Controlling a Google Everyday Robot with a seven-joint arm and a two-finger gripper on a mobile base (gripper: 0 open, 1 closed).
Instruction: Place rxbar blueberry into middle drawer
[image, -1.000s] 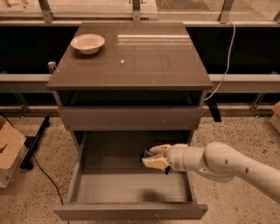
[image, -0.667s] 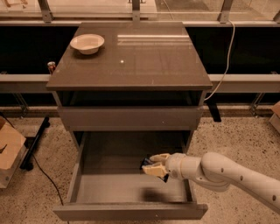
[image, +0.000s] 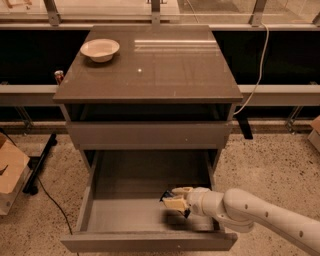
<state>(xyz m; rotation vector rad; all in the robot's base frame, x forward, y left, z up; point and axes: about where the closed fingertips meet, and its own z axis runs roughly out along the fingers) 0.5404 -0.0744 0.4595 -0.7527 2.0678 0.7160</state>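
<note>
The middle drawer (image: 125, 210) is pulled out wide open below the cabinet top, with a grey floor and slanted side walls. My gripper (image: 176, 199) reaches in from the right on a white arm and sits low over the drawer's right front floor. Its pale fingers (image: 175, 204) are opening around the rxbar blueberry (image: 168, 197), of which only a small dark blue edge shows between them. The bar is inside the drawer, just above or at its floor.
A white bowl (image: 100, 49) stands on the cabinet top (image: 165, 70) at the back left. A shallower closed drawer front (image: 150, 134) lies above the open one. A cardboard box (image: 10, 170) is on the floor at left. A cable (image: 255, 75) hangs at right.
My gripper has moved down and toward the drawer's front with the bar in it, going lower into the drawer. The bowl and drawer have not moved.
</note>
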